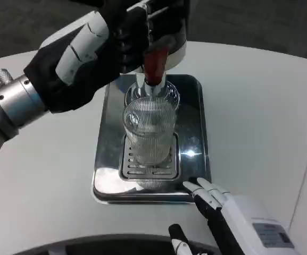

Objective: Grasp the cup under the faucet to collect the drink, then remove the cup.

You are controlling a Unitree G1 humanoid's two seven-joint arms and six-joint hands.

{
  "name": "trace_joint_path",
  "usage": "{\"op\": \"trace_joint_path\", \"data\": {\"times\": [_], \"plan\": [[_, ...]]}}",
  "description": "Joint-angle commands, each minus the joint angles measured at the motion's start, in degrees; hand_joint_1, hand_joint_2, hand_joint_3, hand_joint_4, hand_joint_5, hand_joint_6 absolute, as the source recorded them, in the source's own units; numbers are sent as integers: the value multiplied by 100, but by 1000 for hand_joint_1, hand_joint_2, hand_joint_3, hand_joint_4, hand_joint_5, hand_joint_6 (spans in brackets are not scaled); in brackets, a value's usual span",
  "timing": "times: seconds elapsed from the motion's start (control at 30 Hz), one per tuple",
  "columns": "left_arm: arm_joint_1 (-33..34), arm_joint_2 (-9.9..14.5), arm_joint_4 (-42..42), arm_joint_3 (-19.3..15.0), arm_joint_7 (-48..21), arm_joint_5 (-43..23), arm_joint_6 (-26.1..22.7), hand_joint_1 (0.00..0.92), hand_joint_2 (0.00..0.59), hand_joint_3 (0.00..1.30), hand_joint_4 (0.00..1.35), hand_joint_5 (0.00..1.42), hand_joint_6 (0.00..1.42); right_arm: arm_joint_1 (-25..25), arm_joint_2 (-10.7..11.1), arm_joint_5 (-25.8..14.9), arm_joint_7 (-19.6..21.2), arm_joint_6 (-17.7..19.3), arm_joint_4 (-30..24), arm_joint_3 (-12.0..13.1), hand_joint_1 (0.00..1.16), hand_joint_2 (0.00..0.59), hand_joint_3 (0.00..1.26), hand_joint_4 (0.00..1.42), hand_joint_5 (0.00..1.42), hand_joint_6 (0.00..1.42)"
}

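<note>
A clear ribbed cup (149, 133) stands upright on the slotted grate of a shiny metal drip tray (193, 133), right under the faucet spout (152, 87). Above the spout rises a red tap handle (155, 65). My left hand (102, 48) reaches in from the upper left, its dark fingers open at the top of that handle. My right hand (223, 206) lies low at the tray's front right corner with its fingers apart and holding nothing, a short way from the cup. I cannot tell whether there is liquid in the cup.
The dispenser body (172, 24) rises behind the tray at the top of the picture. White table (259, 106) spreads to the right and left of the tray. A dark rounded edge (89, 245) runs along the bottom.
</note>
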State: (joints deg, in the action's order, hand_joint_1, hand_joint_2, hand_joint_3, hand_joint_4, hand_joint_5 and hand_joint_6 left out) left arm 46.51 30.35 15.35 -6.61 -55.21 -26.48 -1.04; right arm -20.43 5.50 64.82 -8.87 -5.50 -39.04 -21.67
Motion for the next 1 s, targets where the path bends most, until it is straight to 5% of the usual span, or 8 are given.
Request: {"op": "trace_joint_path", "data": {"times": [0.03,0.87,1.0], "plan": [[5,-29,-33,65,-149,120,170,0,129,0,0,0,0,-82,-35,22,20,-35,-109,-3,330,467,197,107,132,198],[-118,595,-181,531,-82,2002,3301,0,113,0,0,0,0,-93,-144,-70,59,-66,2,-82,271,453,187,106,133,215],[-184,677,-227,607,120,2246,3643,0,111,0,0,0,0,-97,-211,-99,66,-118,-14,-92,247,422,131,68,88,122]]}}
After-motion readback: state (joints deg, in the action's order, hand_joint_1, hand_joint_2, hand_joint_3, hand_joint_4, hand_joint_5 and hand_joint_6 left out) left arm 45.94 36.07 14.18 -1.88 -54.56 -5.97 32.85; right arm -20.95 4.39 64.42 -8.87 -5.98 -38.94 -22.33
